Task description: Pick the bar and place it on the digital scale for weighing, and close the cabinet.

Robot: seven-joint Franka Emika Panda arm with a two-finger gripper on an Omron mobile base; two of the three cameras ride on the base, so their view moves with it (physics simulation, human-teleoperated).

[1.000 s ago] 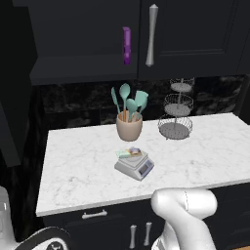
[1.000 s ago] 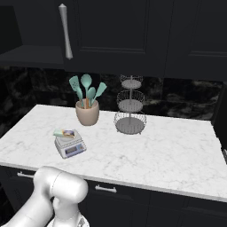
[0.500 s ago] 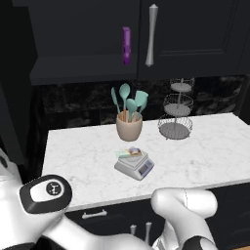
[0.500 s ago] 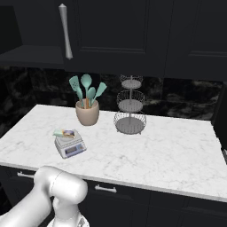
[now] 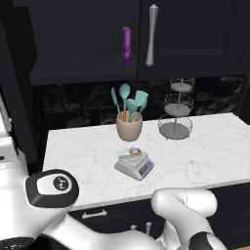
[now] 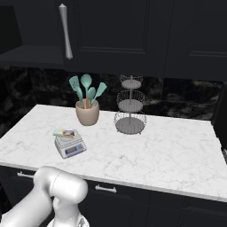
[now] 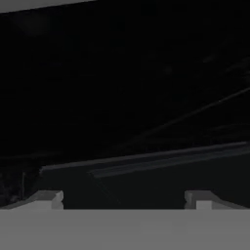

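The small flat cream-yellow wrapped bar (image 5: 129, 153) is seen lying on the platform of the small grey square digital scale (image 5: 134, 166), which is set near the front of the white marble tabletop (image 5: 210, 146). The end effector (image 7: 124, 197) is seen in the hand view, its fingertips (image 7: 49, 199) spread wide with nothing between them, faced toward a dark surface well apart from the bar. Behind the scale, a beige pot of teal utensils (image 5: 129, 118) and a tiered wire stand (image 5: 176, 111) are placed. Above, the large black wall cabinet (image 5: 195, 34) is seen with a long grey bar handle (image 5: 152, 35), and a tall purple cylinder (image 5: 126, 45) is visible beside it.
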